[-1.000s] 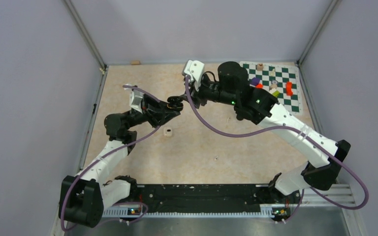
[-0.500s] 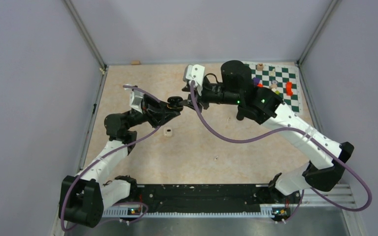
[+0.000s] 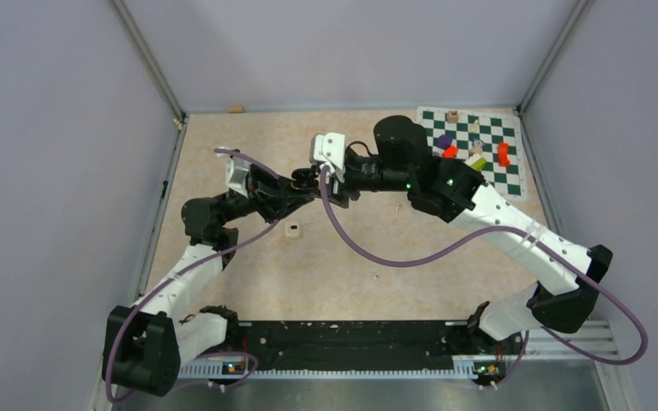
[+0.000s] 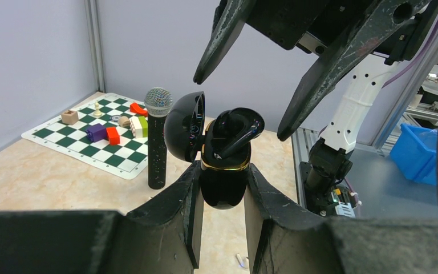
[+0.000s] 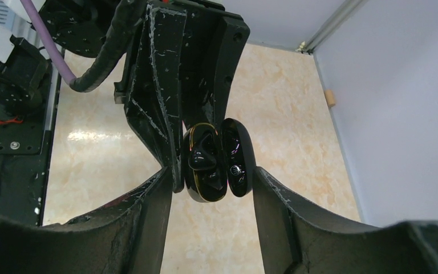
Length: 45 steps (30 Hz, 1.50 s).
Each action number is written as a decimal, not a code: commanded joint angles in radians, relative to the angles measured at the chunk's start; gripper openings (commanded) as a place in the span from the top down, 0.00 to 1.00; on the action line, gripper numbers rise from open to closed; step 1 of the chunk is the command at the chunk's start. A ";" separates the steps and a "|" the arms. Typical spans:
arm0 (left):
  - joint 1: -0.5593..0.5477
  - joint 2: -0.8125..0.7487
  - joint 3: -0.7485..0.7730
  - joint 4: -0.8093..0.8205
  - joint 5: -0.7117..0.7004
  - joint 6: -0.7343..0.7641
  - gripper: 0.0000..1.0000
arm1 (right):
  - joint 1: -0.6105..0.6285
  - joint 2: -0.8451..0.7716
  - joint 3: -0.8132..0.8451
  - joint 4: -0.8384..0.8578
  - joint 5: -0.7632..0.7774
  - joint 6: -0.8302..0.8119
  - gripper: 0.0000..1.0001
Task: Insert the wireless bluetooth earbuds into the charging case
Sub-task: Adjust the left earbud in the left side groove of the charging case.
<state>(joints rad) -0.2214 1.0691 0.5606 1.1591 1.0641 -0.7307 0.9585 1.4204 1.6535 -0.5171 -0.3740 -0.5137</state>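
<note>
My left gripper (image 4: pixel 223 171) is shut on the black charging case (image 4: pixel 222 191) and holds it up above the table. The case's round lid (image 4: pixel 183 127) is swung open. One black earbud (image 4: pixel 238 130) sits in the case and sticks out at the top. My right gripper (image 5: pixel 212 174) is open, one finger on each side of the case (image 5: pixel 204 177) and lid (image 5: pixel 238 160), with a small gap to the lid. From above, both grippers meet at the case (image 3: pixel 308 179). A whitish earbud (image 3: pixel 291 229) lies on the table below.
A green-and-white chessboard mat (image 3: pixel 490 163) with coloured blocks lies at the back right. A black microphone (image 4: pixel 157 142) stands upright near its edge. A small wooden block (image 3: pixel 236 109) rests by the back wall. A blue bin (image 4: pixel 419 154) stands beyond the table.
My right gripper has shifted a little toward the front and turned slightly at the held case, and its fingers now straddle it. The left arm and the case have stayed still.
</note>
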 commanded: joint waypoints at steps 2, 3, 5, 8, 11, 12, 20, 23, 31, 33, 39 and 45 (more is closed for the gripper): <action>-0.001 -0.012 0.001 0.042 0.006 -0.005 1.00 | 0.022 -0.011 -0.003 0.052 0.049 -0.018 0.46; -0.001 -0.012 0.001 0.042 0.007 -0.005 1.00 | 0.023 -0.009 -0.001 0.055 0.054 -0.015 0.46; -0.001 -0.012 0.000 0.042 0.006 -0.004 1.00 | 0.025 -0.005 0.002 0.063 0.068 -0.009 0.46; -0.002 -0.012 0.000 0.042 0.007 -0.004 1.00 | 0.023 -0.002 0.014 0.067 0.086 -0.005 0.46; -0.003 -0.010 0.001 0.043 0.006 -0.004 1.00 | 0.024 0.002 0.024 0.069 0.089 0.002 0.47; -0.003 -0.011 -0.001 0.042 0.006 -0.004 1.00 | 0.024 0.004 0.027 0.071 0.089 0.006 0.47; -0.004 -0.011 0.001 0.043 0.007 -0.003 1.00 | 0.024 0.021 0.033 0.087 0.092 0.029 0.47; -0.004 -0.009 -0.001 0.042 0.007 -0.003 1.00 | 0.024 0.029 0.041 0.095 0.109 0.039 0.47; -0.006 -0.010 -0.003 0.042 0.008 0.004 1.00 | 0.025 0.031 0.061 0.104 0.138 0.054 0.48; -0.006 -0.009 -0.005 0.042 0.009 0.004 1.00 | 0.025 0.034 0.064 0.105 0.138 0.055 0.48; -0.006 -0.009 -0.004 0.039 0.010 0.005 1.00 | 0.025 0.043 0.077 0.104 0.137 0.060 0.50; -0.006 -0.009 -0.005 0.039 0.010 0.008 1.00 | 0.025 0.054 0.088 0.100 0.126 0.068 0.51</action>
<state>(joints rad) -0.2234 1.0695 0.5598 1.1584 1.0695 -0.7303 0.9730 1.4635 1.6882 -0.4423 -0.2447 -0.4671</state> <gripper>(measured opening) 0.333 0.491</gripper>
